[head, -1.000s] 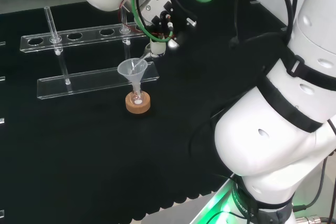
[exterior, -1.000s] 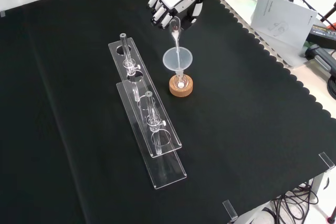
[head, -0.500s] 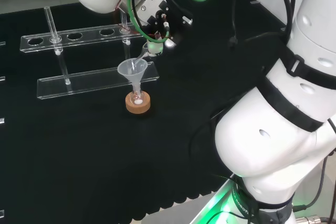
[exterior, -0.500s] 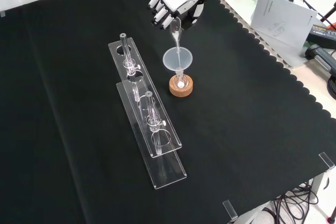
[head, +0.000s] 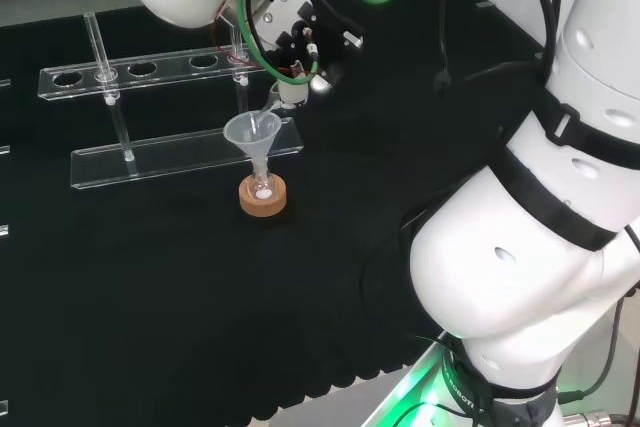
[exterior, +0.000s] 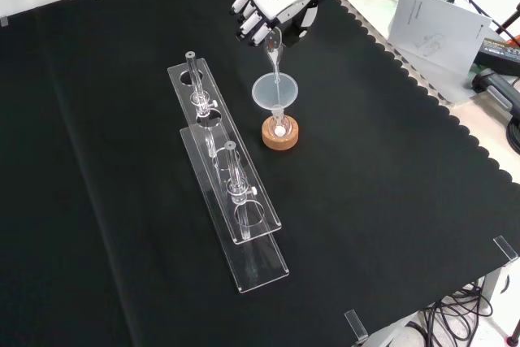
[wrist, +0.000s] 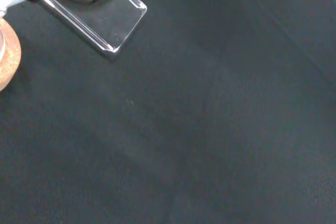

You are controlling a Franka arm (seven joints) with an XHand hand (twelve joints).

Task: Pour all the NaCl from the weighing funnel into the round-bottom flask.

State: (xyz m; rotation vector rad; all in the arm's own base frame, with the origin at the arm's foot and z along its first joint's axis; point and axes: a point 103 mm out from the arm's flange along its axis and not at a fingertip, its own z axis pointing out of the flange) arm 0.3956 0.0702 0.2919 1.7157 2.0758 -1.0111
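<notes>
A small round-bottom flask [exterior: 279, 129] sits in a cork ring [exterior: 280, 134] on the black cloth, with a clear plastic funnel [exterior: 275, 92] in its neck. White powder lies at the flask's bottom. The hand [exterior: 272, 7] hovers above and behind it in the front view, fingers curled round a clear weighing funnel [exterior: 273, 53] that is tipped steeply, spout down into the plastic funnel's mouth. In the head view the hand [head: 290, 32] is up and right of the plastic funnel [head: 253, 134] and cork ring [head: 262, 197]. An edge of the cork ring [wrist: 6, 56] shows in the wrist view.
One long two-tier clear acrylic rack stands left of the flask in the front view, with upright posts and holes; in the head view the rack stands behind the flask. Papers and cables [exterior: 439, 22] lie off the cloth's scalloped edge at the front view's upper right.
The hand has risen a little and tilted the weighing funnel more steeply over the plastic funnel. The flask, cork ring and rack have stayed put.
</notes>
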